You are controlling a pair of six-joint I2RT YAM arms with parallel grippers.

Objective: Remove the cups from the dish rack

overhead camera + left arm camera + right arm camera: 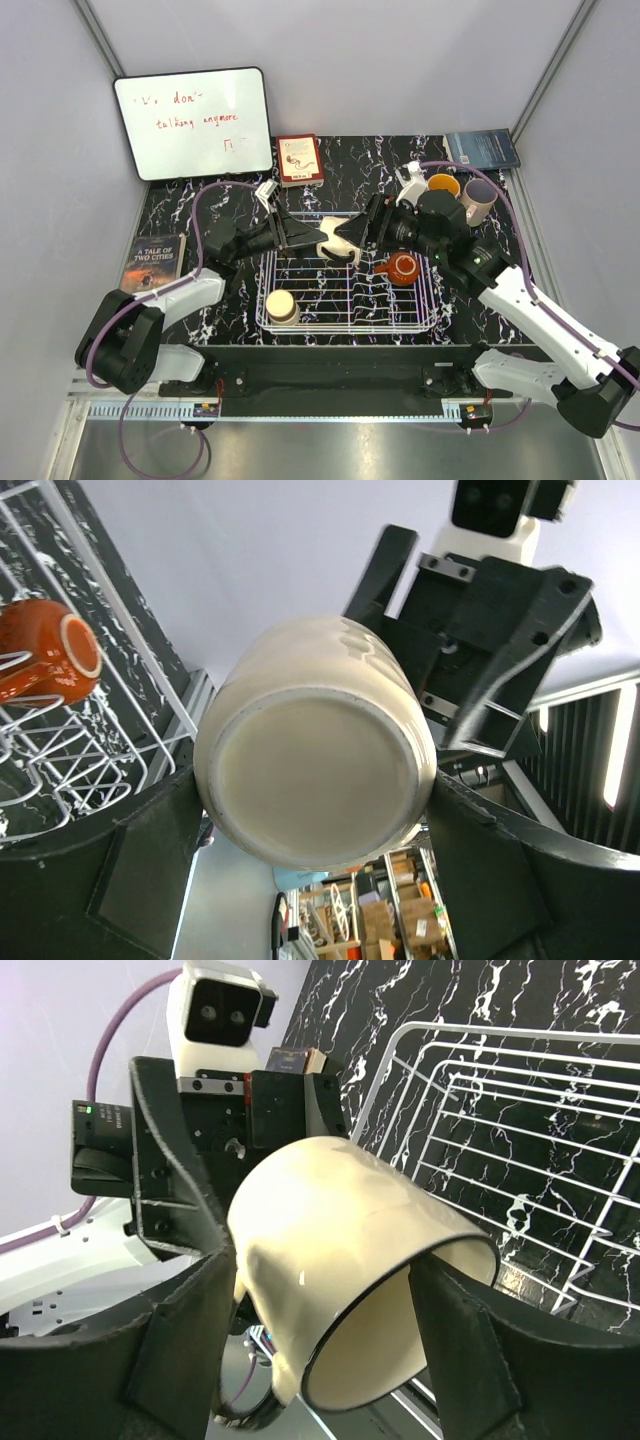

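Cups total five: cream cup (338, 248) clamped in left jaws above the one dish rack (350, 325), right jaws flanking it, grip unclear; second cream cup (281, 305) and reddish-brown mug (403, 267) inside; tan cup (443, 185) and pinkish cup (480, 200) on counter (365, 165).

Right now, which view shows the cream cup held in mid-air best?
The right wrist view: the cream cup fills the frame, with its side and open rim both visible. The left wrist view shows only its underside. The top external view shows just a small, partly hidden pale patch.
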